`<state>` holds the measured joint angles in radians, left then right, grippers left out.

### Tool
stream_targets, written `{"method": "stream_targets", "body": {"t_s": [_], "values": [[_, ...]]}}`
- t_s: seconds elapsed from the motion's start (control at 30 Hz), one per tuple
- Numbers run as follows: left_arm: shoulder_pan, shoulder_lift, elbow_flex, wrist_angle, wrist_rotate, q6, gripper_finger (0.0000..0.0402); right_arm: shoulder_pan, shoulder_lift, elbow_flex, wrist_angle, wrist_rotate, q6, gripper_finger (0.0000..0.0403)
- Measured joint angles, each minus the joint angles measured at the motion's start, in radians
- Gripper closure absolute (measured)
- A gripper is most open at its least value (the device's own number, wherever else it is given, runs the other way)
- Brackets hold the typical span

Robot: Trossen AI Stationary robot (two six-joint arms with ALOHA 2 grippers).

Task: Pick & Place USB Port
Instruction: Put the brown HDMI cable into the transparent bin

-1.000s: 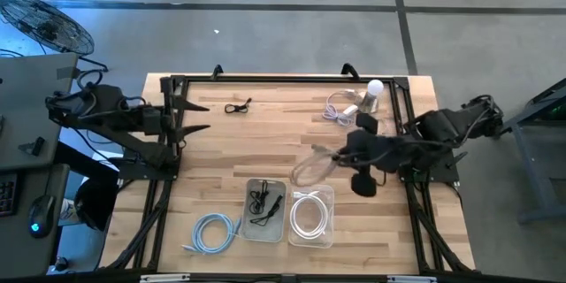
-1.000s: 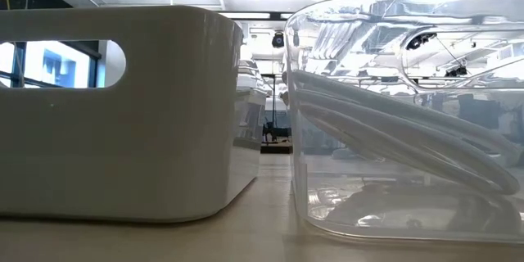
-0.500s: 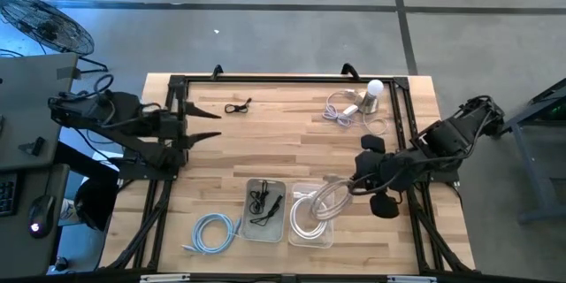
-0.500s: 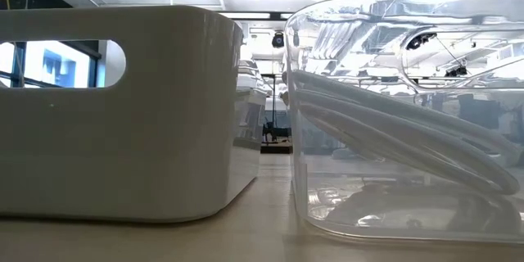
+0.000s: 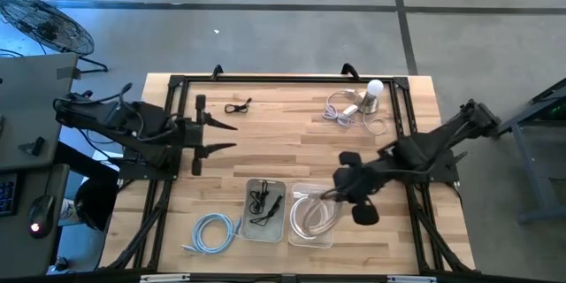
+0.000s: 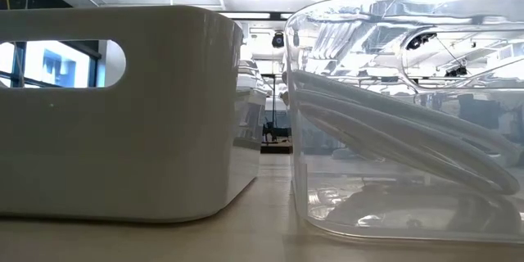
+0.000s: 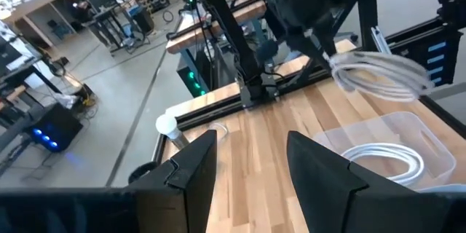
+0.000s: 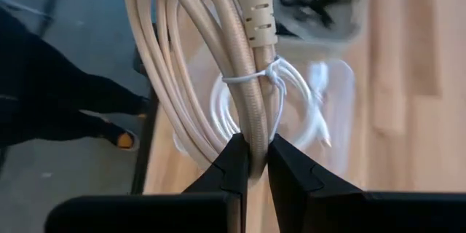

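The wooden surface [image 5: 292, 146] carried two bins side by side near its front edge: a white bin [image 5: 265, 210] with two black cables and a clear bin [image 5: 312, 215] with one coiled white cable [image 5: 308, 217]. One blue cable [image 5: 215, 231] lay left of them, and a white bulb-like object [image 5: 371, 95] with loose cord sat at the back. Since half a second earlier the right gripper [image 8: 251, 162] had moved left to above the clear bin, its fingers pinched on a cream cable bundle [image 8: 218, 58], looped and bound with a thin tie. The left gripper [image 5: 217, 134] had reached further inward, its fingers parted and empty
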<state>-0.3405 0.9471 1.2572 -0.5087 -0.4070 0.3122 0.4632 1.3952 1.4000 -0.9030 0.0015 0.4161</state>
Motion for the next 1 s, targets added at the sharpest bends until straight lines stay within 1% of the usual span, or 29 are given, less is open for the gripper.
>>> {"method": "stream_targets", "body": {"t_s": [0.07,0.13,0.27,0.4,0.5,0.73,0.93,1.0], "values": [[0.0,0.001,0.0,-0.001,0.0,-0.004,0.0239,-0.028,0.0,-0.04,0.089,-0.061,-0.032,0.0376],[0.0,0.001,0.0,-0.002,0.0,-0.007,0.0239,-0.054,0.0,-0.073,0.136,-0.12,-0.047,0.0376],[0.0,0.001,0.0,-0.023,-0.003,-0.008,0.0239,-0.093,0.0,-0.124,0.2,-0.185,-0.051,0.0376],[0.0,0.001,0.0,-0.034,-0.005,-0.026,0.0239,-0.121,-0.001,-0.17,0.249,-0.194,-0.051,0.0376],[0.0,0.003,0.0,-0.059,-0.016,-0.059,0.0239,-0.137,-0.001,-0.213,0.299,-0.22,-0.044,0.0376],[0.0,0.03,0.0,-0.115,-0.034,-0.159,0.0239,-0.138,-0.001,-0.306,0.382,-0.221,-0.011,0.0376],[0.0,0.074,0.0,-0.153,-0.029,-0.212,0.0239,-0.138,-0.002,-0.406,0.528,-0.248,0.029,0.0376],[0.0,0.088,0.0,-0.143,-0.029,-0.217,0.0239,-0.138,-0.002,-0.432,0.568,-0.252,0.033,0.0376]]}}
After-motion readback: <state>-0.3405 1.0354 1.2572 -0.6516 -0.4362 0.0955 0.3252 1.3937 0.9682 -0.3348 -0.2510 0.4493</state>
